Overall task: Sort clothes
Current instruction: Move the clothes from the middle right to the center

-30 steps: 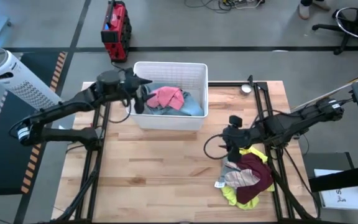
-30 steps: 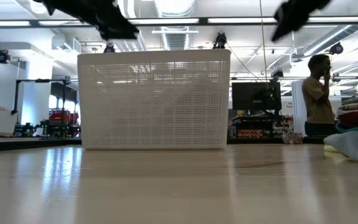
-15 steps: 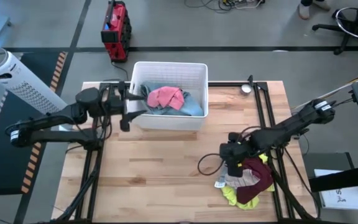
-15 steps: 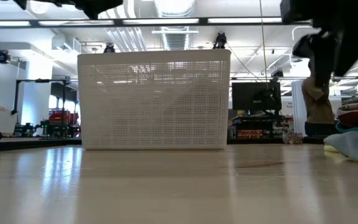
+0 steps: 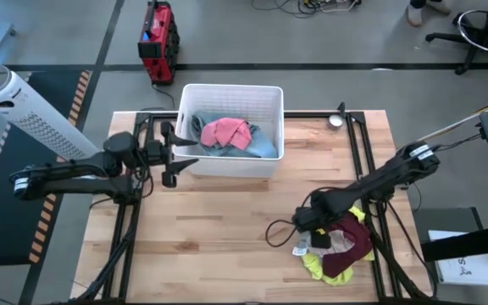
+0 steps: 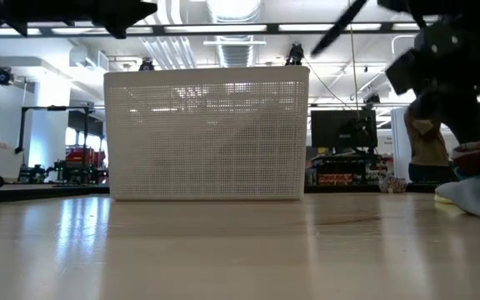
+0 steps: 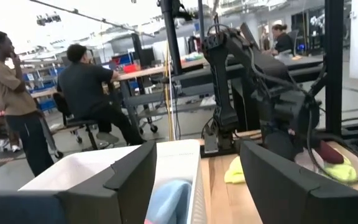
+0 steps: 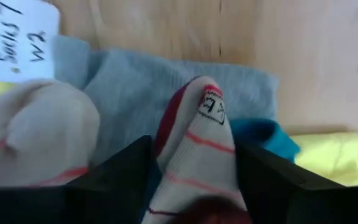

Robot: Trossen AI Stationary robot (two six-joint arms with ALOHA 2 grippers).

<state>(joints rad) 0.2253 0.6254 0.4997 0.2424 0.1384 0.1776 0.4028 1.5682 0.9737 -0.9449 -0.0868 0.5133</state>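
I have the right tool (image 5: 313, 233) down at the left edge of the loose pile of clothes (image 5: 343, 246) on the counter (image 5: 227, 229). In its wrist view the fingers stand apart, straddling a pale striped garment (image 8: 194, 155) with red lines and a small label. That piece lies directly between the fingers, on top of a grey piece (image 8: 135, 93). A teal scrap (image 8: 263, 134) and a yellow one (image 8: 331, 155) lie just beyond it. A white paper tag (image 8: 17, 40) sits off to one side of the fingers.

My worry is the layering. If I close here, I judge the fingers could pinch the grey fabric underneath along with the striped one, and two garments would come up as one. The pile's maroon piece (image 5: 346, 233) lies just beside the tool too, and could drag along. Soft cloth may also slip out if I catch only a fold.

My left tool (image 5: 169, 155) hangs just outside the white basket (image 5: 231, 165), by its side wall, with its fingers spread and nothing between them. The basket already holds a pink garment (image 5: 225, 132) over light blue fabric (image 5: 261, 146). That tool is close enough to the basket wall that a careless swing could knock the basket across the counter.
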